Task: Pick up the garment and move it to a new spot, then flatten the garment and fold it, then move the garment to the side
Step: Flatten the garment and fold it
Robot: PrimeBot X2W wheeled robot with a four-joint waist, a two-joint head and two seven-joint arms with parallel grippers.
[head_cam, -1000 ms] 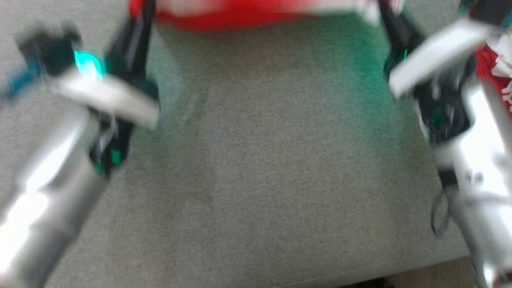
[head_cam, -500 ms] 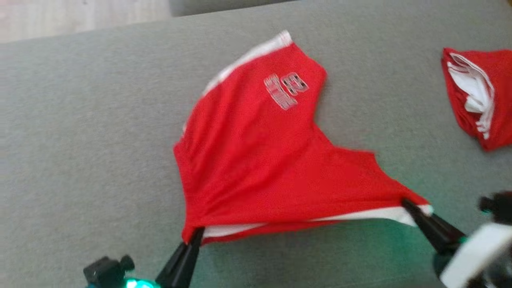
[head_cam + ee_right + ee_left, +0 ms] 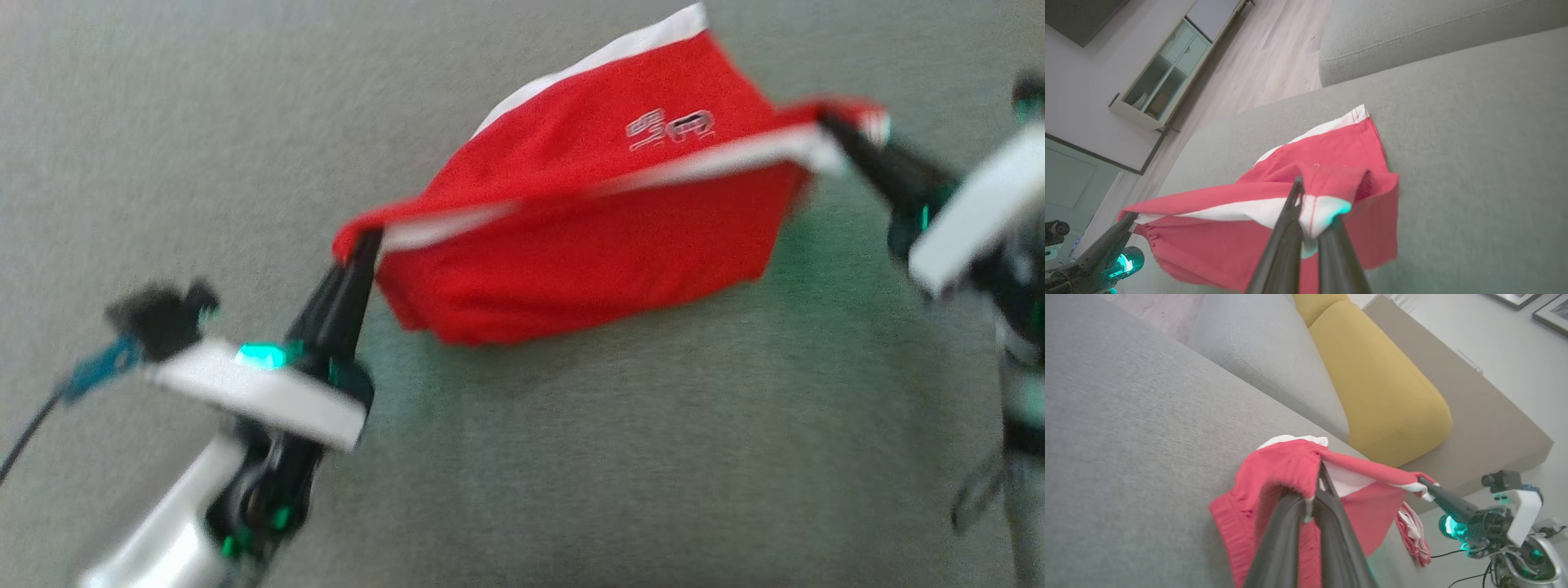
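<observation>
Head view: red garment (image 3: 588, 253) over grey sofa seat (image 3: 571, 457), near edge raised, corners pinched by left gripper (image 3: 365, 245) and right gripper (image 3: 829, 124). Left wrist view: jaws closed on thin cloth. Right wrist view: jaws closed on white band (image 3: 1257, 214). Judged light, limp, sagging; grip banded corners.

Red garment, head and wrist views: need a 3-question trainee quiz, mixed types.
1. True or false: the left gripper and the right gripper are both shut on the red garment.
2. What lies under the garment? A) grey sofa seat B) wooden table C) tiled floor
3. Fill in: in the left wrist view, the cushion behind the seat is ____.
Key: 1 true; 2 A; 3 yellow.
</observation>
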